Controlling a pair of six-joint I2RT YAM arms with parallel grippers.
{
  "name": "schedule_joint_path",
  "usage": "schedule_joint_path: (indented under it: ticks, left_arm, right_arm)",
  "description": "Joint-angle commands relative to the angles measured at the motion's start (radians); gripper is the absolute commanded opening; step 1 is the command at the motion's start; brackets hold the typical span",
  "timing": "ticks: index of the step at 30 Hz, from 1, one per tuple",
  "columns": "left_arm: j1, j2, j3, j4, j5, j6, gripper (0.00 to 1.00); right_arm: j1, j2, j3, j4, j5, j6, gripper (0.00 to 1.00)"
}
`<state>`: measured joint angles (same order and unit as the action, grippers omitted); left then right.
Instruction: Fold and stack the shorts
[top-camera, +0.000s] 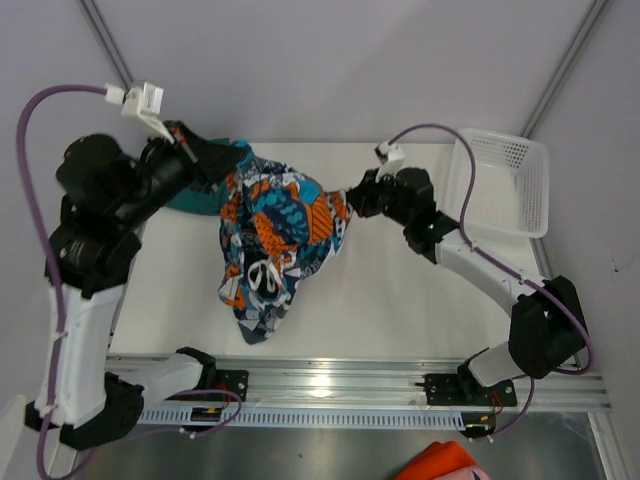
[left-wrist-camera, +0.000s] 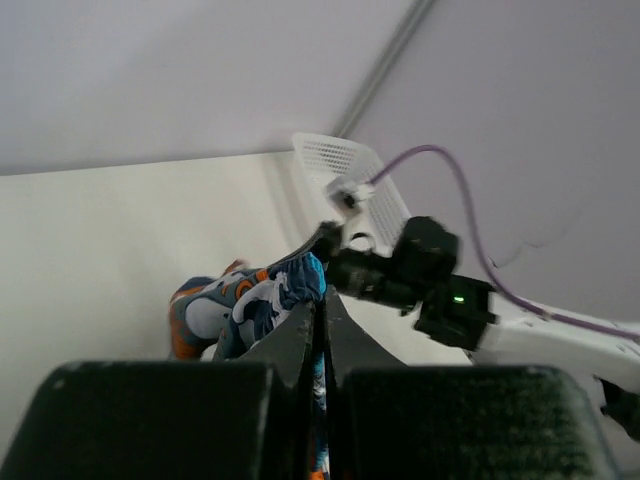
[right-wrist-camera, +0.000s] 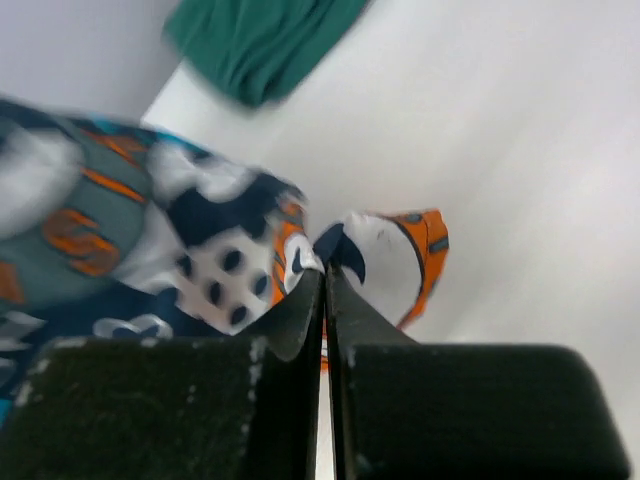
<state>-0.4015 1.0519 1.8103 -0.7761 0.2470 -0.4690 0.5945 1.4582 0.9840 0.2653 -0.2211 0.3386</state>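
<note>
The printed shorts (top-camera: 275, 240), in orange, blue, white and navy, hang bunched over the middle of the white table (top-camera: 400, 290). My left gripper (top-camera: 230, 172) is shut on their left edge, and in the left wrist view its jaws (left-wrist-camera: 322, 305) pinch the print (left-wrist-camera: 250, 298). At the right edge my right gripper (top-camera: 352, 200) is also shut on them, and its wrist view shows the closed jaws (right-wrist-camera: 325, 275) with patterned fabric (right-wrist-camera: 150, 220) between them. The teal-green shorts (top-camera: 196, 203) lie mostly hidden under my left arm; they show in the right wrist view (right-wrist-camera: 260, 40).
A white mesh basket (top-camera: 505, 185) stands at the back right corner and also shows in the left wrist view (left-wrist-camera: 345, 165). An orange cloth (top-camera: 445, 462) lies below the metal rail (top-camera: 330, 385) at the near edge.
</note>
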Motion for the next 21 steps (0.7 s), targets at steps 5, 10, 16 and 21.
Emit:
schedule_joint_path:
  ticks: [5,10,16,21]
  left_arm:
    - [0.378,0.400,0.240,0.346,0.448,-0.296,0.00]
    - [0.507,0.406,0.226,0.737,0.627,-0.637,0.00]
    - [0.535,0.100,-0.392,1.087,0.684,-0.778,0.00]
    - [0.540,-0.179,-0.559,0.981,0.695,-0.708,0.00]
  right_arm:
    - [-0.142,0.033,0.571,-0.411,0.183,-0.119,0.00]
    - [-0.162,-0.074,0.713,-0.509,0.221,-0.171,0.00]
    - [-0.162,-0.394,0.437,-0.523,0.235,-0.107,0.00]
    - [-0.156,-0.718,0.144,-0.547,0.181,-0.021,0.00]
